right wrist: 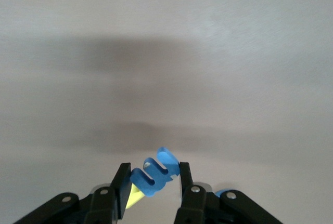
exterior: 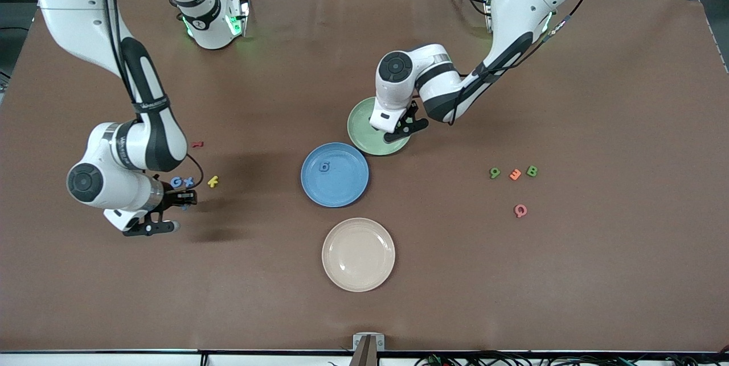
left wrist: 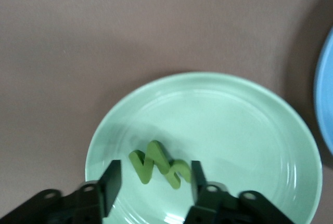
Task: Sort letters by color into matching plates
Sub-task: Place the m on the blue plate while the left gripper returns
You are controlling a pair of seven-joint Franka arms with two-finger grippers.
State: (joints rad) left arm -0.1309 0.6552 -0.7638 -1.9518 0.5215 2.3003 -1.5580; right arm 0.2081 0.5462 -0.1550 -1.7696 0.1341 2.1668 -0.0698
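Left wrist view — green letter (left wrist: 156, 168) lies between parted fingers (left wrist: 110, 182).

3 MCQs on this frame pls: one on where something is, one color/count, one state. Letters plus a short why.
1. Where is the left pincer?
A. over the cream plate
B. over the pale green plate
C. over the loose letters at the left arm's end

2. How many letters lie in the blue plate?
A. none
B. one
C. three

3. What is the right pincer doing?
A. shut on a blue letter
B. open and empty
C. shut on a yellow letter

Key:
1 B: the front view shows it over the pale green plate, and the left wrist view shows that plate's bowl just under the fingers.
2 B: a single blue 6 lies in it.
3 A: the right wrist view shows the blue letter clamped between both fingers.
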